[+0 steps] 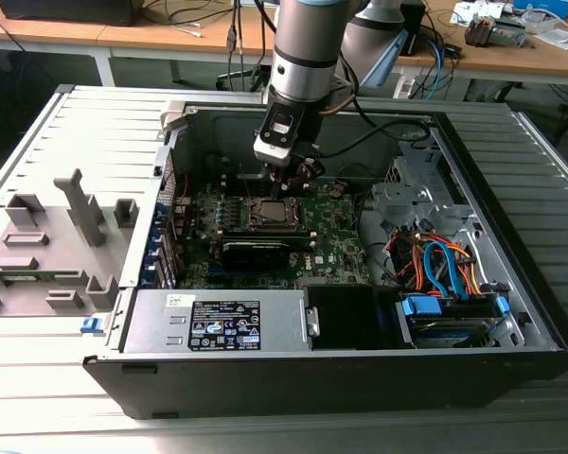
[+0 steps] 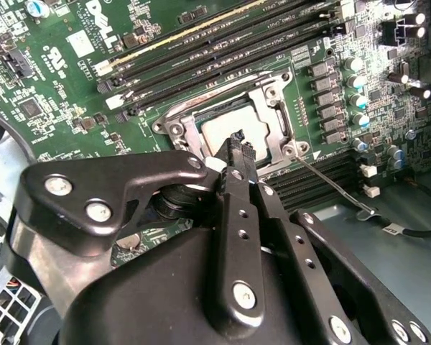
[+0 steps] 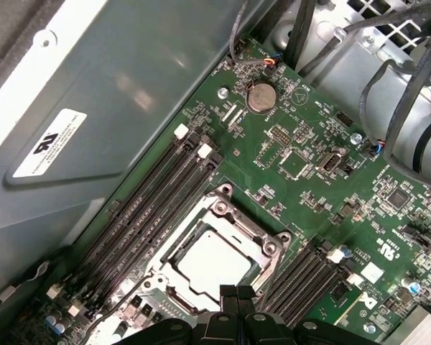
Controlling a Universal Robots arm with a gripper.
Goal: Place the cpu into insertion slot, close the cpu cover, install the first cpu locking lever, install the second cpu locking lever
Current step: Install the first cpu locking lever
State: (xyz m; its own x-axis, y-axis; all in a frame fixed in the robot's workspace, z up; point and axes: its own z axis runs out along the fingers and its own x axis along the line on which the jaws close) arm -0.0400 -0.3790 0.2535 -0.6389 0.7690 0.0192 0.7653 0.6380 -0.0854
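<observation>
Exterior view, arm (image 1: 308, 47) vertical, pincer (image 1: 303, 180) above cpu (image 1: 270, 214)

we find clear room straight above the insertion slot (image 1: 254, 219), where the tool (image 1: 298, 175) hangs. the memory slots (image 3: 151, 215) and the case wall (image 3: 115, 93) close one side; a thin lever (image 2: 334, 188) juts from the socket corner, and the long black card (image 1: 260, 251) lies near.

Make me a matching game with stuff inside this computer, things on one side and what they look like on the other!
Things:
1 cpu
2 cpu cover
3 coin battery
4 gripper

Looks:
A round and silver
B black, above the cpu
C silver frame with a big window
D flat grey square inside the frame

Pairs: 1-D, 2-C, 3-A, 4-B
</observation>
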